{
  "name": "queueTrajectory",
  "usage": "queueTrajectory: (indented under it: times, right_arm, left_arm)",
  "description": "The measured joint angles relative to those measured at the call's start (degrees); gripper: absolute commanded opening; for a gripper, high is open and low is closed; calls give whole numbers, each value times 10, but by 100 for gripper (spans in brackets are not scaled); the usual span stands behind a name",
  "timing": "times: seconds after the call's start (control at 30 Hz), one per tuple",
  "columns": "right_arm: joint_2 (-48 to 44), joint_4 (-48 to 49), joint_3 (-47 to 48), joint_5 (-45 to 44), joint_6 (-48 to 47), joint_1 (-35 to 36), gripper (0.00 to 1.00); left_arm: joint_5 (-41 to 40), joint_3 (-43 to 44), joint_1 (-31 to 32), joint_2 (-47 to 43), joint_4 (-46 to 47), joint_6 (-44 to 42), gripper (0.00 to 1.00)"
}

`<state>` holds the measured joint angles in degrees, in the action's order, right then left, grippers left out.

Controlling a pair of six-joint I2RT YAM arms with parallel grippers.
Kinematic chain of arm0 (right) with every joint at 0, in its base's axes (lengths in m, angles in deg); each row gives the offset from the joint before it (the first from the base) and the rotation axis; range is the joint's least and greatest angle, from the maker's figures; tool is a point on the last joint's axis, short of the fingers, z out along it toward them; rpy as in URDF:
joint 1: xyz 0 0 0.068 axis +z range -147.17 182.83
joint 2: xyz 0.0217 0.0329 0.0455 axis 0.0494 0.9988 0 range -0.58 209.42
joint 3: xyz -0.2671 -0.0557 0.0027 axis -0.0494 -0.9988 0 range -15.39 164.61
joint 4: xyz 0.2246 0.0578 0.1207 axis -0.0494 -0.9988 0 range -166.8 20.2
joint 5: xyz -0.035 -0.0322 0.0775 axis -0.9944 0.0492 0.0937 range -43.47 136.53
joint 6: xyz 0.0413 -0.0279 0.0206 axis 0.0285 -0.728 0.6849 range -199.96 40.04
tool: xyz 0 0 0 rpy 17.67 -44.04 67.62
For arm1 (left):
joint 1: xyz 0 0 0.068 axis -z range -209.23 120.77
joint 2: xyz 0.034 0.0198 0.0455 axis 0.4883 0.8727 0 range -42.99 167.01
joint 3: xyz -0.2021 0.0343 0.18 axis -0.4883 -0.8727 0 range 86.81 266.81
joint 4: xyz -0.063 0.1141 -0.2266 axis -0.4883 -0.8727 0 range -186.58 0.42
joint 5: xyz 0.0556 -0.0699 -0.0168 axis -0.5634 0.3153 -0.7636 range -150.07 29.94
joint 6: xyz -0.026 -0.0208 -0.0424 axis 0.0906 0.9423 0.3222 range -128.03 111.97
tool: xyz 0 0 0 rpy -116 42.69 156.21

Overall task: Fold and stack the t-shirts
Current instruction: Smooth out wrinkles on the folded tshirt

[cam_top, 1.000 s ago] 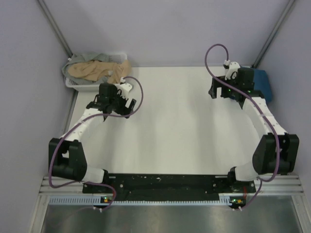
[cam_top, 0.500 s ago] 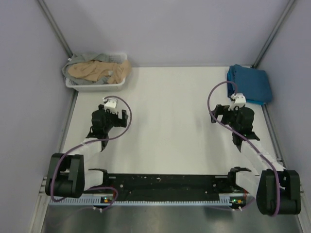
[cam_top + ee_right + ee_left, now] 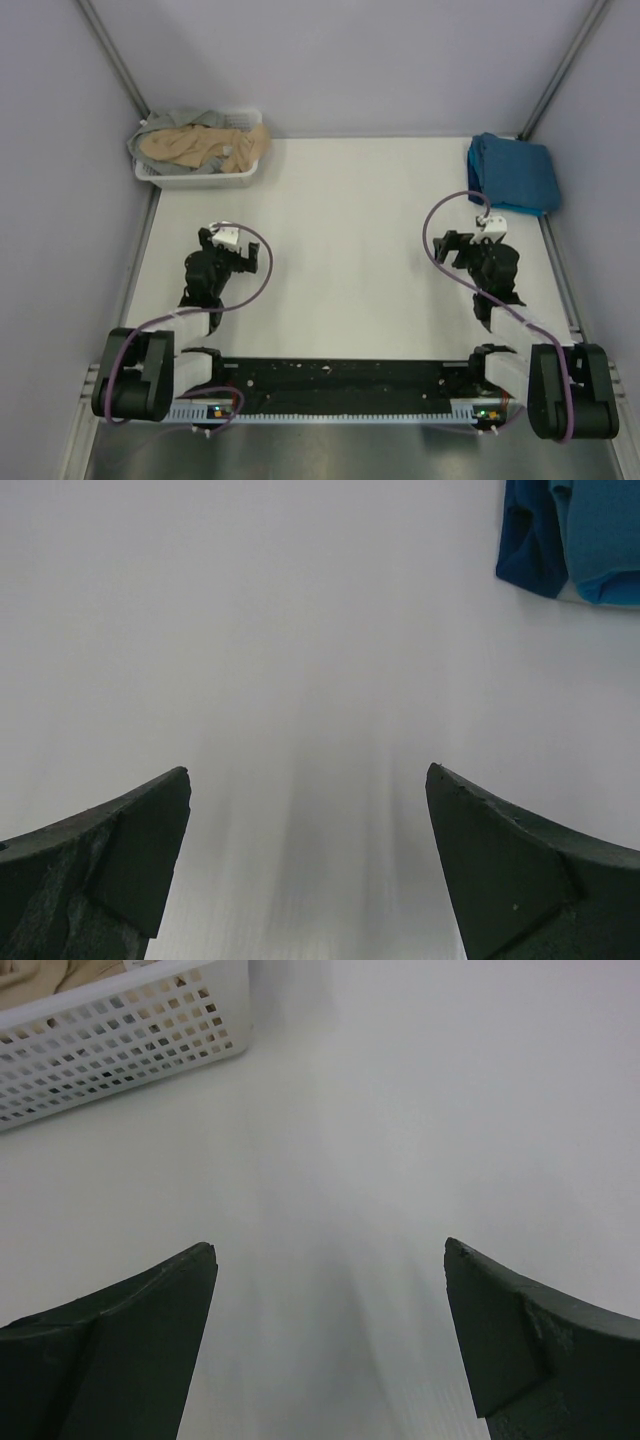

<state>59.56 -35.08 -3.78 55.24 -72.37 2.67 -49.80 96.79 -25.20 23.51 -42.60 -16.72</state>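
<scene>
Against the frame a second back, both black arms have drawn in toward the bottom edge of the overhead view. The left gripper (image 3: 328,1250), then up beside the white slatted plastic basket (image 3: 198,181), now sits at mid-height on the left. The right gripper (image 3: 306,772), then over the folded blue stack at upper right and hiding most of it, now sits at mid-height on the right, just below the stack. The stack lies uncovered, and the basket and its load have not shifted.

Counted: two arms, two grippers, one basket, one white table top (image 3: 340,230). Four t-shirts can be told apart. Two are folded and stacked in the table's upper right corner: a dark teal-blue cloth t-shirt (image 3: 528,540) and a brighter cyan-blue cloth t-shirt (image 3: 602,540), touching; which lies uppermost I cannot tell. Two lie crumpled in the basket at upper left: a tan cloth t-shirt (image 3: 200,146) in front and a grey cloth t-shirt (image 3: 190,120) showing behind it along the far rim.

Each gripper's fingers stand spread wide, with only the white table top showing between them
</scene>
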Motion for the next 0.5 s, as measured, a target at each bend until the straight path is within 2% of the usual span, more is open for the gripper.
queueTrajectory:
  times: [0.27,0.5]
  right_arm:
    - [5,19,0,1,0,0,99]
    - [30,16,7,1,0,0,99]
  left_arm:
    - [-23,41,0,27,-3,-2,98]
    - [-41,43,0,30,-7,0,98]
